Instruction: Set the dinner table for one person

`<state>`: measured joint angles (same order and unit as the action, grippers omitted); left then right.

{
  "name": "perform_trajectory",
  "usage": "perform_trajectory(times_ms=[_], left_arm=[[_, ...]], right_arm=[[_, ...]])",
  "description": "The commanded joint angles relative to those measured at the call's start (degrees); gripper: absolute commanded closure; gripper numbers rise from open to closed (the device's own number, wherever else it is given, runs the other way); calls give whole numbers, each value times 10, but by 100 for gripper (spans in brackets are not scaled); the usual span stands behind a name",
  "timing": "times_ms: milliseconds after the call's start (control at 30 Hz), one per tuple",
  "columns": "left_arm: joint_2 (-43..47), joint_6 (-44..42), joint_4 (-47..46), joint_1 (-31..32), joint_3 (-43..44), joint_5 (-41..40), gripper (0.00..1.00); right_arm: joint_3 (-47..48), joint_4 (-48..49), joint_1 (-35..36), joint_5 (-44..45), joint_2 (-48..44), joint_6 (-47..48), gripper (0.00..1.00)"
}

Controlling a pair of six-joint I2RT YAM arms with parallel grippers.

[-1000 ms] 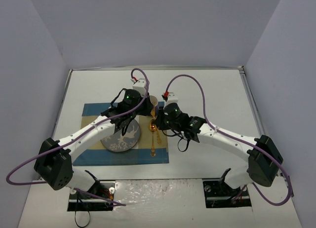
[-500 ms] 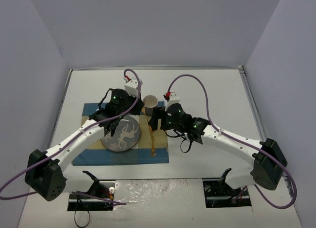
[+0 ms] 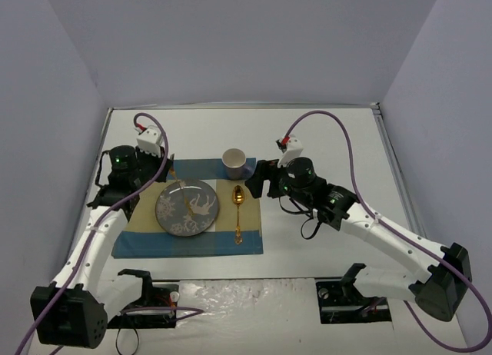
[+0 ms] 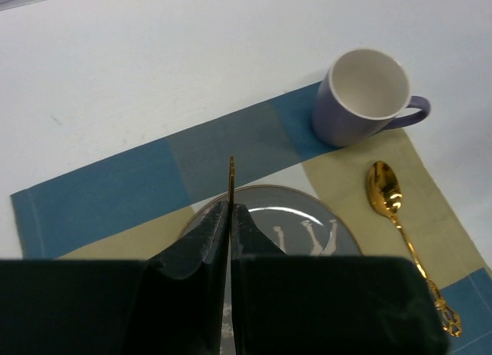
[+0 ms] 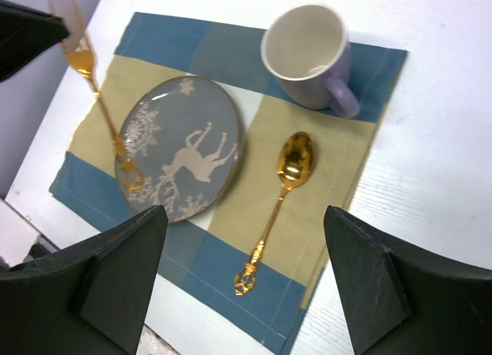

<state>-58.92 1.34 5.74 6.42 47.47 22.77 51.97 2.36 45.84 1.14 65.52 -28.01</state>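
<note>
Whereas both arms crowded together just right of the plate (image 3: pixel 201 217) a second ago, they have now drawn apart. The left end effector (image 3: pixel 170 169) has swung out past the plate's far-left edge and is clenched on a gold fork (image 5: pixel 96 97). The right end effector (image 3: pixel 257 182) has pulled back to the right of the plate and hangs released, holding nothing. By the look of it, the fork is the one piece not yet laid.

Just right of the plate, the gold spoon (image 3: pixel 238 209) lies lengthwise on the checked placemat (image 3: pixel 146 243), bowl pointing away. The plate sits on the same mat. The fork slants down from the clenched fingers (image 4: pixel 201 236) across the plate's left part; whether its lower end touches the plate cannot be told. Beyond the plate, to its far right, the mug (image 3: pixel 234 163) stands upright on the mat's far edge, now uncovered.

Under it all lies the white bench (image 3: pixel 323 140), stretching well past the plate on every side. The plate itself stands in the fork's way, so the fork would likely need carrying further left before being lowered.
</note>
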Motion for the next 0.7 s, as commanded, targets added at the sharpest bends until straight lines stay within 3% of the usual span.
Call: perform_trajectory(times_ms=[0,233,567,667], left_arm=[[20,-73,2,-81,16,104,100],[-3,-182,110,-187,53,189,100],[-134,-424,330,-249,164,241,100],[-168,-481,359,-266,184,242,100]], right_arm=[[-18,9,-64,-67,-20,29,20],[-43,10,-123,-145,-25,64,20],[-63,8,-91,-110,-59,94,20],[-69,7,-88,-103,-61,96,20]])
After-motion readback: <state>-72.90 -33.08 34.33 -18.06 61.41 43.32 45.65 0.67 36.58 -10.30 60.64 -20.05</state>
